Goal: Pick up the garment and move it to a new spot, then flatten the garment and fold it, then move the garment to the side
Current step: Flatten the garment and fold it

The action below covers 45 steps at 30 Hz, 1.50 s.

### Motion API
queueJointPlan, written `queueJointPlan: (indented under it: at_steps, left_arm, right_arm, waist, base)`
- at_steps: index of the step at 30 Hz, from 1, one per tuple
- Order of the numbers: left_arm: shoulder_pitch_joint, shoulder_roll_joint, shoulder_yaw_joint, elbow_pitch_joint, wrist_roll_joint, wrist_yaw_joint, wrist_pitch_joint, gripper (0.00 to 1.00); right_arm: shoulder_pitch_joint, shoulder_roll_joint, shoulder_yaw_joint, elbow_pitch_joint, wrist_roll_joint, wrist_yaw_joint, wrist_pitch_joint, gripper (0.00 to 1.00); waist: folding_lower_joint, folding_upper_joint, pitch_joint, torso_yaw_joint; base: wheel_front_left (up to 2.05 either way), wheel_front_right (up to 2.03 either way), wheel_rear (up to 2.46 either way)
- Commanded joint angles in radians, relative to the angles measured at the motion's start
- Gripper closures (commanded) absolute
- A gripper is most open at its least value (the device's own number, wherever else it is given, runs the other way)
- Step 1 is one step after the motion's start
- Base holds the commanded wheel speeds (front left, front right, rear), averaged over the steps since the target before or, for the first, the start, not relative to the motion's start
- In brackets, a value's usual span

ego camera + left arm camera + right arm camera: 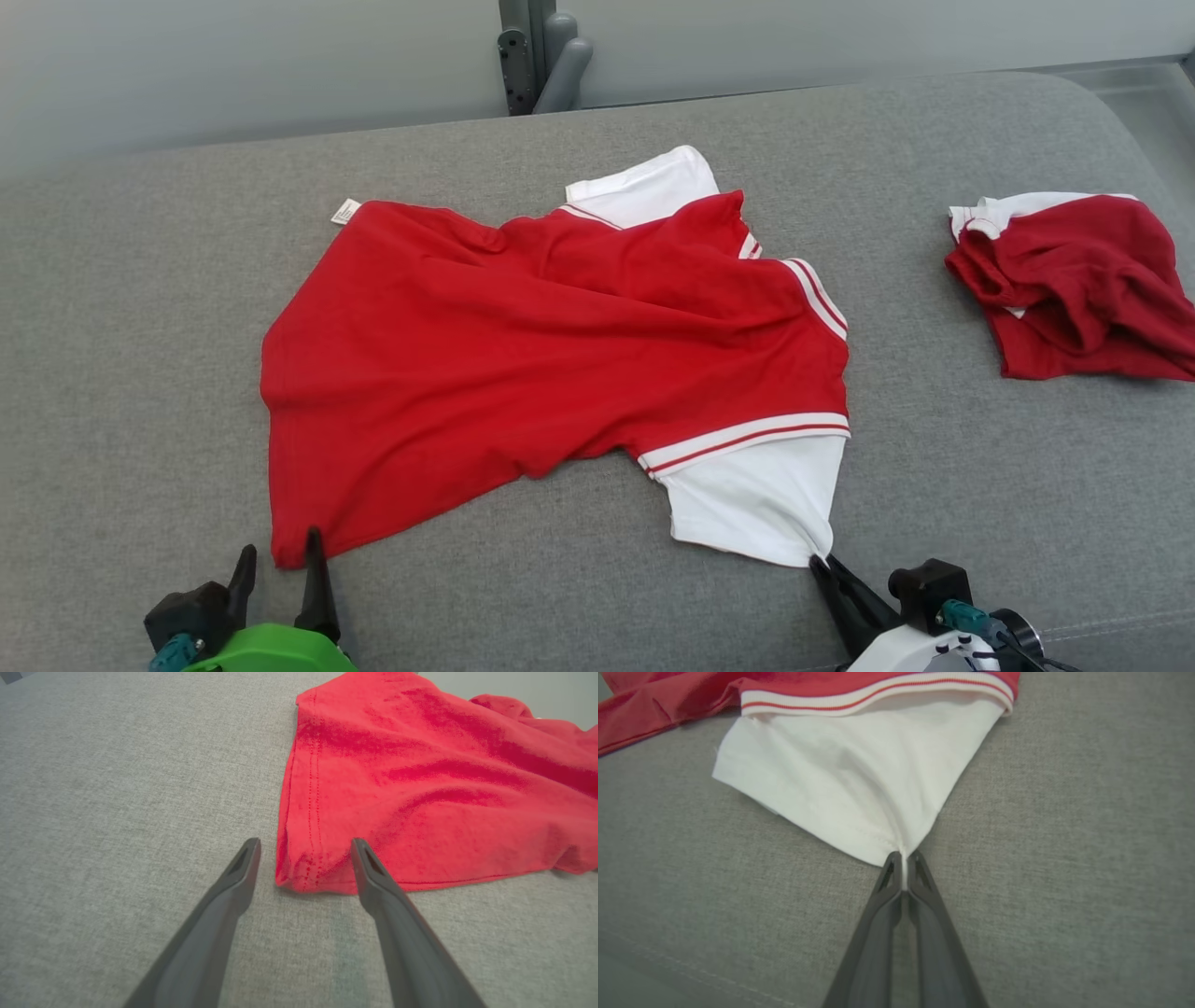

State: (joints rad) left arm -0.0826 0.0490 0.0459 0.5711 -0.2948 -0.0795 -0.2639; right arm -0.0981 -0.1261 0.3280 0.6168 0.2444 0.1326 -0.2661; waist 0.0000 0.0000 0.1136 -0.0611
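Note:
The garment (551,345) is a red shirt with white sleeves and striped cuffs, spread crumpled on the grey cushioned surface (140,308). My right gripper (822,563) is shut on the near corner of its white sleeve (859,784), the cloth pinched between the fingertips (903,868). My left gripper (280,551) stands open at the red hem corner (303,872); one finger (369,868) lies over the hem edge and the other (243,863) rests on bare cushion beside it. Nothing is held between them.
A second red and white garment (1074,280) lies bunched at the right edge of the surface. A grey bracket (541,56) stands at the far wall. Bare cushion stretches to the left and in front of the shirt.

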Motion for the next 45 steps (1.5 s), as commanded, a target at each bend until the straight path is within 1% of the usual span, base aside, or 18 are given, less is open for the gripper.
queueJointPlan:
  at_steps: [1,5,10,11,12,13,14,17,20,26,28,31,36,37,39,41,44,45]
  left_arm:
    - [-0.017,0.004,0.019,0.009,-0.003,0.005,0.001,0.00]
    - [-0.032,0.004,0.044,0.049,-0.030,0.009,0.001,0.00]
    - [-0.069,0.004,0.072,0.097,-0.031,-0.008,0.001,0.00]
    - [-0.074,0.004,0.072,0.106,-0.030,-0.012,0.001,0.11]
    - [-0.080,0.004,0.072,0.109,-0.030,-0.020,0.002,0.52]
    - [-0.083,0.004,0.070,0.113,-0.026,-0.024,0.002,0.80]
    - [-0.084,0.003,0.063,0.120,-0.021,-0.029,0.002,1.00]
    - [-0.083,-0.001,0.047,0.144,-0.025,-0.039,0.003,1.00]
    - [-0.066,0.001,0.034,0.123,-0.027,-0.046,0.002,1.00]
    - [-0.054,0.004,0.039,-0.021,-0.016,-0.051,0.001,1.00]
    - [-0.088,0.006,0.036,-0.109,-0.004,-0.052,0.001,1.00]
    - [-0.134,0.036,0.012,-0.189,-0.020,-0.052,0.001,1.00]
    - [-0.247,0.113,-0.048,-0.260,-0.061,-0.051,0.001,1.00]
    - [-0.277,0.139,-0.063,-0.265,-0.056,-0.051,0.001,1.00]
    - [-0.347,0.175,-0.078,-0.263,-0.069,-0.050,0.016,1.00]
    - [-0.420,0.214,-0.098,-0.257,-0.056,-0.050,0.043,1.00]
    - [-0.546,0.247,-0.128,-0.224,-0.049,-0.050,0.095,1.00]
    - [-0.594,0.251,-0.138,-0.209,-0.051,-0.050,0.113,1.00]
  right_arm:
    - [0.011,-0.015,-0.005,0.005,-0.001,-0.004,0.003,1.00]
    - [0.001,-0.018,-0.008,-0.006,-0.005,-0.004,0.003,1.00]
    - [-0.018,-0.020,-0.013,-0.023,-0.009,-0.004,0.003,1.00]
    - [-0.021,-0.019,-0.015,-0.026,-0.009,-0.004,0.003,1.00]
    - [-0.022,-0.018,-0.017,-0.029,-0.009,-0.004,0.003,1.00]
    - [-0.024,-0.017,-0.021,-0.032,-0.009,-0.004,0.003,1.00]
    - [-0.025,-0.016,-0.024,-0.034,-0.010,-0.004,0.003,1.00]
    - [-0.027,-0.014,-0.039,-0.044,-0.009,-0.004,0.003,1.00]
    - [-0.028,-0.006,-0.056,-0.074,-0.002,-0.003,0.002,1.00]
    - [-0.044,0.006,-0.125,-0.199,0.025,-0.003,0.002,1.00]
    - [-0.077,0.008,-0.155,-0.292,0.032,-0.003,0.002,1.00]
    - [-0.128,-0.007,-0.176,-0.388,0.036,-0.003,0.002,1.00]
    - [-0.242,-0.048,-0.197,-0.505,0.049,-0.003,0.002,1.00]
    - [-0.266,-0.056,-0.199,-0.516,0.051,-0.003,0.002,1.00]
    - [-0.324,-0.073,-0.205,-0.522,0.068,-0.003,0.002,1.00]
    - [-0.385,-0.099,-0.194,-0.498,0.086,-0.003,0.002,1.00]
    - [-0.509,-0.135,-0.173,-0.451,0.102,-0.003,0.016,1.00]
    - [-0.559,-0.161,-0.160,-0.435,0.085,-0.003,0.024,1.00]
  waist:
    - [0.0000,0.0000,0.012,-0.015]
    - [0.0000,0.0000,0.022,-0.025]
    - [0.0000,0.0000,0.045,-0.036]
    - [0.0000,0.0000,0.049,-0.037]
    - [0.0000,0.0000,0.051,-0.037]
    - [0.0000,0.0000,0.054,-0.038]
    - [0.0000,0.0000,0.055,-0.037]
    - [0.0000,0.0000,0.051,-0.035]
    - [0.0000,0.0000,0.031,-0.032]
    - [0.0000,0.0000,-0.039,-0.018]
    - [0.0000,0.0000,-0.070,-0.013]
    - [0.0000,0.0000,-0.092,-0.010]
    - [0.0000,0.0000,-0.087,-0.005]
    - [0.0000,0.0000,-0.077,-0.004]
    - [0.0000,0.0000,-0.046,0.001]
    - [0.0000,0.0000,-0.002,0.009]
    - [0.0000,0.0000,0.087,0.022]
    - [0.0000,0.0000,0.124,0.029]
  base:
    - [0.00,0.00,0.00]
    - [0.00,0.00,0.00]
    - [0.00,0.00,0.00]
    - [0.00,0.00,0.00]
    - [0.00,0.00,0.00]
    - [0.00,0.00,0.00]
    - [0.00,0.00,0.00]
    - [0.00,0.00,0.00]
    - [0.00,0.00,0.00]
    - [0.00,0.00,0.00]
    - [0.00,0.00,0.00]
    - [0.00,0.00,0.00]
    - [0.00,0.00,0.00]
    - [0.00,0.00,0.00]
    - [0.00,0.00,0.00]
    - [0.00,0.00,0.00]
    - [0.00,0.00,0.00]
    - [0.00,0.00,0.00]
